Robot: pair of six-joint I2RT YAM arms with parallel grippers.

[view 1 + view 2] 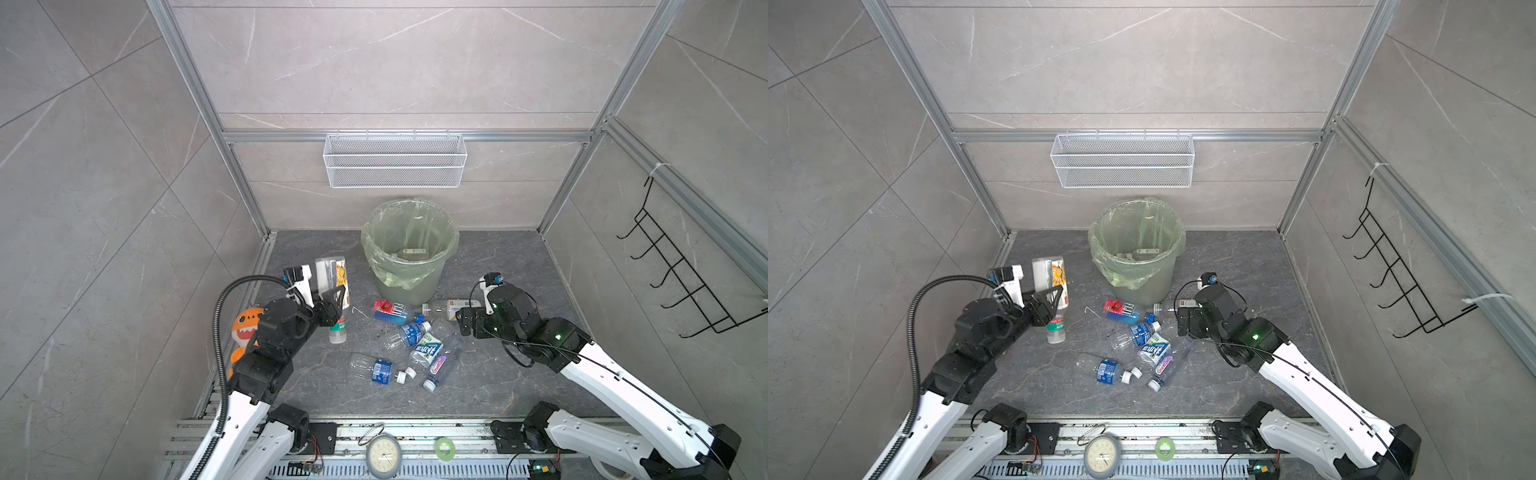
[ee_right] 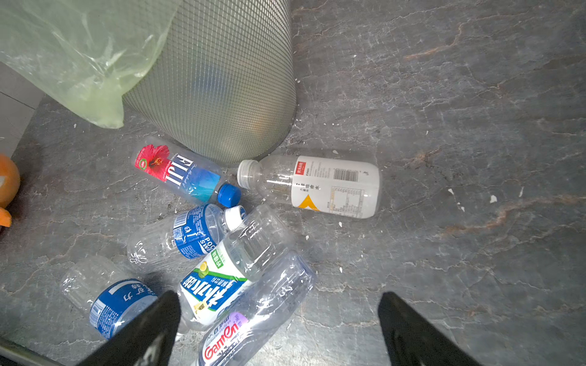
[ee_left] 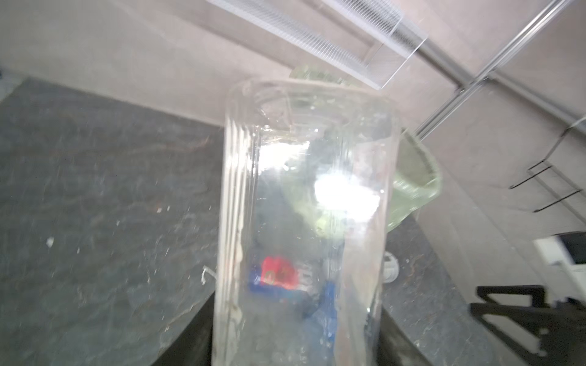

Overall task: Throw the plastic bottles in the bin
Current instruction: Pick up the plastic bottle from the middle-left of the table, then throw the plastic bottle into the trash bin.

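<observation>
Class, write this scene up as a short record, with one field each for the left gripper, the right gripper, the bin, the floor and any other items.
left gripper: shut on the flower-label bottle, held off the floor
right gripper: open, empty, over the edge of the bottle cluster
bin: upright, green-lined, a binned bottle visible inside
floor: six bottles clustered before the bin
other items: orange plush toy; white wire basket
</observation>
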